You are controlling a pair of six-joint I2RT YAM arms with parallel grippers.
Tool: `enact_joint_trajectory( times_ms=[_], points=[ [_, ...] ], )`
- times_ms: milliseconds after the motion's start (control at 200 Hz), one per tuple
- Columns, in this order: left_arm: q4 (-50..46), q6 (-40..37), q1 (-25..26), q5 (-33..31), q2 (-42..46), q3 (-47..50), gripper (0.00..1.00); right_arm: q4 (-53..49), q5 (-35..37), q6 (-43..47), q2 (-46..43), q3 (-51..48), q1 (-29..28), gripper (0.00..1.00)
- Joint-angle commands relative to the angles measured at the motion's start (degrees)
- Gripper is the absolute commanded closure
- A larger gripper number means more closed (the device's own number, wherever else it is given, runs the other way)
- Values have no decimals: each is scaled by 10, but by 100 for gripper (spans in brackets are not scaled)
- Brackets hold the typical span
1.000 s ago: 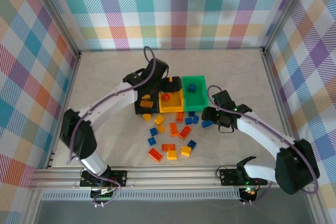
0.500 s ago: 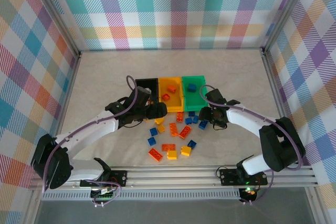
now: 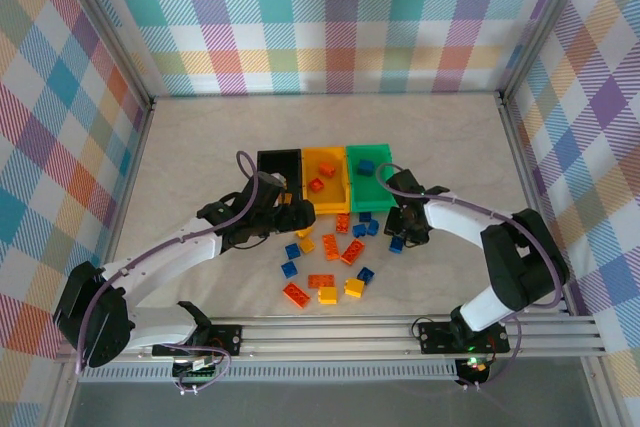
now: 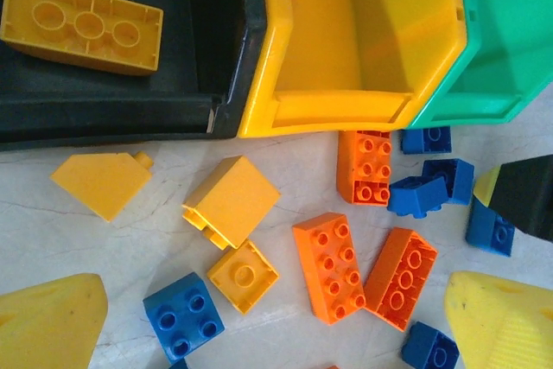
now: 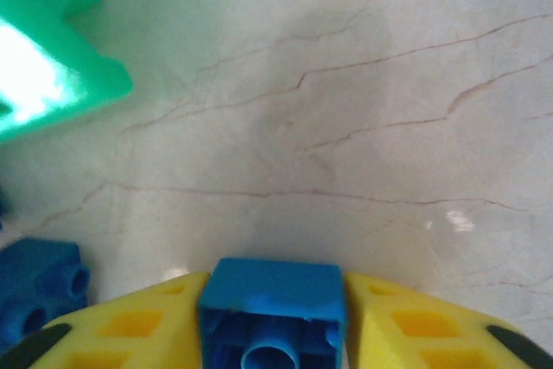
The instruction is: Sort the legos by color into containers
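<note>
The right claw [image 5: 271, 334] has its two yellow fingers [image 5: 130, 334] closed on a blue brick [image 5: 268, 295], studs hidden, hollow underside facing the wrist camera. It sits low over the pale marbled surface [image 3: 200, 147], near the front corner of the green bin [image 5: 43, 49]; whether the brick touches the surface I can't tell. Another blue brick [image 5: 39, 287] lies just beside it on the left of that view.

The left claw [image 4: 276, 326] is spread wide with nothing between its tips, hanging over the loose bricks right in front of the bins. Under it are a yellow square brick [image 4: 242, 276], a blue square brick [image 4: 183, 315] and two long orange bricks [image 4: 333, 267] side by side.

The three bins stand joined in a row. The black bin [image 4: 130, 101] holds a long yellow brick [image 4: 82, 22] turned underside up. From above, the yellow bin [image 3: 335, 192] has two orange bricks in it and the green one has one blue brick [image 3: 366, 165]. More yellow, orange and blue bricks are scattered on the surface nearer the arm bases, among them an orange one [image 3: 295, 294]
</note>
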State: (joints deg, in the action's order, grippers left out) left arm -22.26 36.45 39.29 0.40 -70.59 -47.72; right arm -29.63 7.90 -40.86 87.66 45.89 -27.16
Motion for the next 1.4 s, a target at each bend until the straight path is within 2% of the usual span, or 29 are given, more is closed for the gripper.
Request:
enact_joint_trajectory(
  times_ms=[0,85,235,360,545,655,745,875,1055,1220,1395],
  points=[
    [2,-2,-2,-13,21,5,0,-20,-7,20,-47,-5,-4,65],
    [-12,-13,-2,-23,32,3,0,-30,-12,44,-84,11,-5,70],
    [-41,-28,-5,-33,51,11,0,-41,-23,88,-111,88,-7,69],
    [-52,-26,-6,-30,60,24,0,-40,-14,115,-38,185,-5,64],
    [-66,-22,-6,-29,79,39,0,-26,25,130,93,304,9,63],
    [-79,-23,-7,-28,81,41,0,-33,55,136,147,355,15,56],
    [-85,-29,-7,-24,80,44,0,-33,42,140,171,381,17,37],
    [-92,-50,-4,-11,58,38,3,-15,22,149,153,385,14,28],
    [-108,-64,61,-40,-16,19,8,5,18,148,91,334,2,26],
    [-101,-47,119,-46,-82,27,12,36,6,135,48,259,2,26],
    [-92,-20,147,-48,-127,42,22,55,-3,129,21,216,2,26]
  ],
)
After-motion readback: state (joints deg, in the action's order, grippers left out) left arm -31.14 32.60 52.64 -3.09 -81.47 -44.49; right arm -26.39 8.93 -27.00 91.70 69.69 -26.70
